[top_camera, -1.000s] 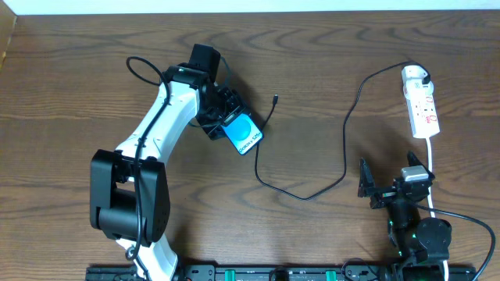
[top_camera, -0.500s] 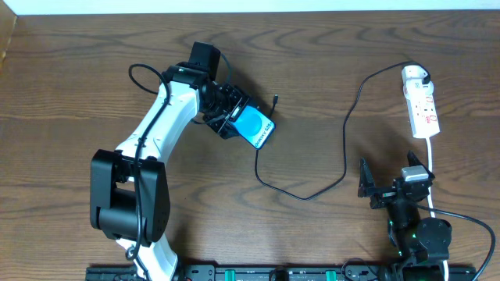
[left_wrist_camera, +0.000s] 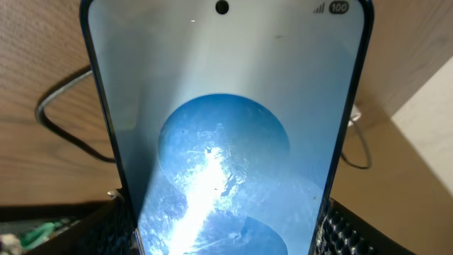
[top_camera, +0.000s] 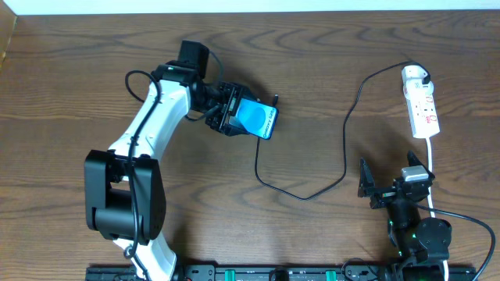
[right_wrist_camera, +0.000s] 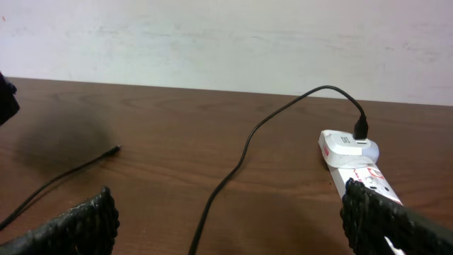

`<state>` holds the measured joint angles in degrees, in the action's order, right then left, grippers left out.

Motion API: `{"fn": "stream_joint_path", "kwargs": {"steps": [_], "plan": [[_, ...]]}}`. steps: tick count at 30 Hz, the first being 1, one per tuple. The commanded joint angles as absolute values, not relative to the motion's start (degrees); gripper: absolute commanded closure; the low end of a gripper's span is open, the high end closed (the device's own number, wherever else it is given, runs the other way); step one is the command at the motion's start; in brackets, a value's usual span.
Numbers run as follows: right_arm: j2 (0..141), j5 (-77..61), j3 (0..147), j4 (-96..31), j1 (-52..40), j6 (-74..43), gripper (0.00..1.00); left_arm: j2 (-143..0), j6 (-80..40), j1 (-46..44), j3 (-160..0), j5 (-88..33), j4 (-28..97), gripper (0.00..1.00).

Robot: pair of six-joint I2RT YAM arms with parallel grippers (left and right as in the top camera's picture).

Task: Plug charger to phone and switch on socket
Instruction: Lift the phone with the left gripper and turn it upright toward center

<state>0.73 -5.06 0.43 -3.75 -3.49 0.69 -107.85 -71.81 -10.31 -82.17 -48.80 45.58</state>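
My left gripper point(top_camera: 234, 115) is shut on the phone point(top_camera: 258, 120), whose bright blue screen fills the left wrist view point(left_wrist_camera: 223, 142). The phone is held just left of the charger's small black connector point(top_camera: 276, 99). The thin black charger cable point(top_camera: 346, 148) loops across the table to its white plug point(top_camera: 415, 76), which sits in the far end of the white socket strip point(top_camera: 423, 109). My right gripper point(top_camera: 394, 185) is open and empty near the front edge, below the socket. In the right wrist view the socket point(right_wrist_camera: 357, 166) lies ahead on the right and the cable point(right_wrist_camera: 233, 166) runs between the fingers.
The socket's thicker white cord point(top_camera: 433, 168) runs down beside my right arm. A black rail point(top_camera: 273, 273) lines the table's front edge. A pale wall point(right_wrist_camera: 226, 35) stands beyond the far edge.
My left gripper has carried the phone up and to the right, turning it, so it now sits close to the charger's connector. The right arm has not moved.
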Motion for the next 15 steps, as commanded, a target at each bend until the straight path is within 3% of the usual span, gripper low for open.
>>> {"fn": "stream_joint_path", "kwargs": {"steps": [1, 15], "plan": [[0.5, -4.6, 0.3, -4.0, -3.8, 0.9, 0.01, -107.4, -75.9, -8.5, -82.5, -54.3, 45.5, 0.36], [0.5, -4.6, 0.3, -3.9, -3.8, 0.9, 0.01, -107.4, -78.3, -5.0, -82.5, -59.6, 45.5, 0.36]]}}
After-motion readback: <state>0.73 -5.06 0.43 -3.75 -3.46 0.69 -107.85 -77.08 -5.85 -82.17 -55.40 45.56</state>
